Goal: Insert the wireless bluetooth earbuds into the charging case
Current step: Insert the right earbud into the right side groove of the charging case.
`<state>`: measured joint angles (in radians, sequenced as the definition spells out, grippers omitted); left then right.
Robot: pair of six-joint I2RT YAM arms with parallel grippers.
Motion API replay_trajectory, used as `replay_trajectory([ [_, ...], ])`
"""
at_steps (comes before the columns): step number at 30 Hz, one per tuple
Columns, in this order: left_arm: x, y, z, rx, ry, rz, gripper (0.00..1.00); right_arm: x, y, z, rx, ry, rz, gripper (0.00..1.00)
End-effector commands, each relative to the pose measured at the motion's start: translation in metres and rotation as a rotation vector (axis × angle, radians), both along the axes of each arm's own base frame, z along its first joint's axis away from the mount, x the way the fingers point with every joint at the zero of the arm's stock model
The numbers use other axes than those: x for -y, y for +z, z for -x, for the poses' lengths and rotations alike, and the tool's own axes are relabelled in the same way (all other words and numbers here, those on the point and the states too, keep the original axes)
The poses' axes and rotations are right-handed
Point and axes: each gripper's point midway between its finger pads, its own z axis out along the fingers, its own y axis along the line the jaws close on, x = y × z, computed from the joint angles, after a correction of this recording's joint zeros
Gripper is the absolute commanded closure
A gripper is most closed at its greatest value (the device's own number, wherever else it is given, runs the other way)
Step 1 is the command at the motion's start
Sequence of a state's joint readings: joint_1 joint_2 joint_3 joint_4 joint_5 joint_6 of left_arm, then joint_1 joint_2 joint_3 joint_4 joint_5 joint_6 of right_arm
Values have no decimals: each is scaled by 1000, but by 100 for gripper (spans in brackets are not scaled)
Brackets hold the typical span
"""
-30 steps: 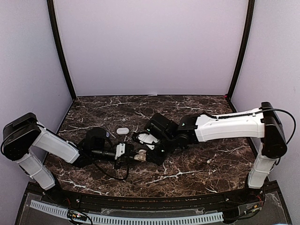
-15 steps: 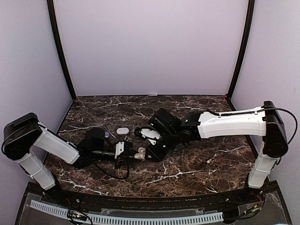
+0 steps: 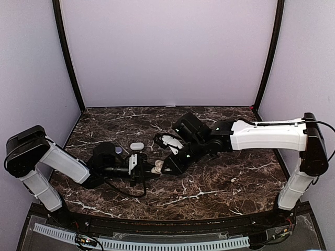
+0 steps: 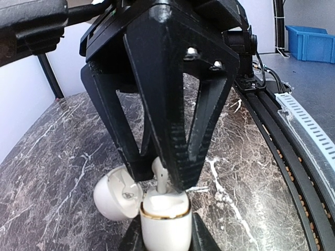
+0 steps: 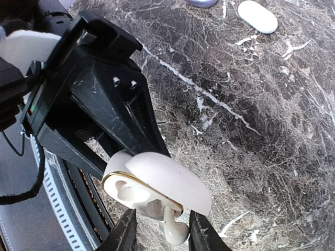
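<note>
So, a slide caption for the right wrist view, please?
The left gripper holds the open case; an earbud protrudes between the right gripper's parted fingers.

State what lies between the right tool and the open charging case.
A white earbud, poking out of the case; shown in the right wrist view.

The charging case [image 4: 165, 219] sits left of the bench's [image 3: 235, 157] middle, between the fingers of the left tool [image 3: 148, 170], which reaches in from the left. Its lid [image 4: 116, 196] hangs open to one side. The right tool [image 5: 163, 232] comes in from the right, its tips just over the case's mouth. An earbud [image 4: 159, 175] stands partly in that mouth, between the right tool's parted fingers. Behind them a second case [image 3: 137, 146] lies on the bench, with a small rounded thing [image 3: 119, 150] just to its left.
</note>
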<state>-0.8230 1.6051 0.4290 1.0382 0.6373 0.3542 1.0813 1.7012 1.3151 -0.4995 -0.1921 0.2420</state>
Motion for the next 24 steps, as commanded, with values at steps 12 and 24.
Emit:
replay_trajectory([
  [12,-1,23,12,-37,-64,125,99,26,61,-27,77,-132,-217,66],
  [24,-10,60,4,-127,-40,302,99,41,23,-25,96,-131,-149,100],
])
